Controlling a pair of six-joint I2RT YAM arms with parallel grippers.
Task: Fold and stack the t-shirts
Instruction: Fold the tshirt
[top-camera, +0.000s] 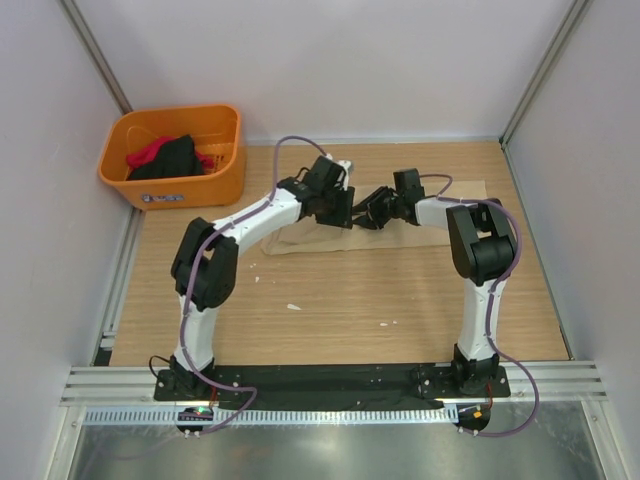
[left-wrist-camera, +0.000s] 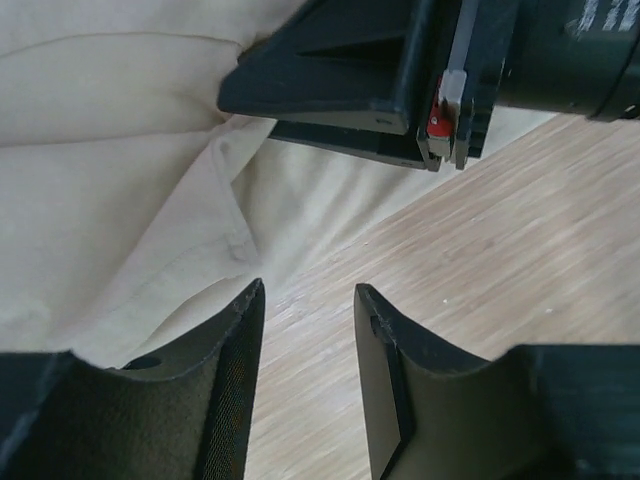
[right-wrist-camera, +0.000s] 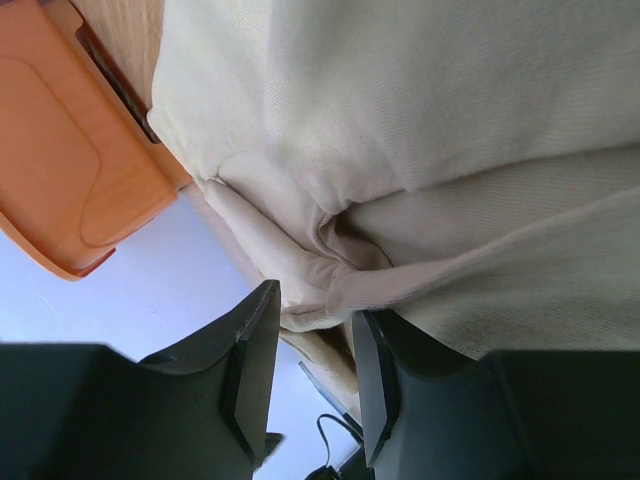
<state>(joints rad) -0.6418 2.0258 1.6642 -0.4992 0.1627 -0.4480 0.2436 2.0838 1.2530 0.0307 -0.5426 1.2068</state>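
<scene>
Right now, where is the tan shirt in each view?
Top: shirt lies just above centre, to the right of the basket.
Left wrist: shirt fills the upper left.
Right wrist: shirt fills the upper right, with a bunched fold at bottom middle.
Landmark: the basket, seen in the top and right wrist views only.

The tan t-shirt (right-wrist-camera: 450, 120) is soft matt cloth, finely woven and creased; the surface (top-camera: 350, 310) is pale wood grain, smooth; the orange basket (top-camera: 215, 185) is moulded plastic, slightly glossy; the fingers (left-wrist-camera: 232, 390) are matt black plastic, 1 inner face finely textured; the near strip (top-camera: 330, 455) is brushed metal.
</scene>
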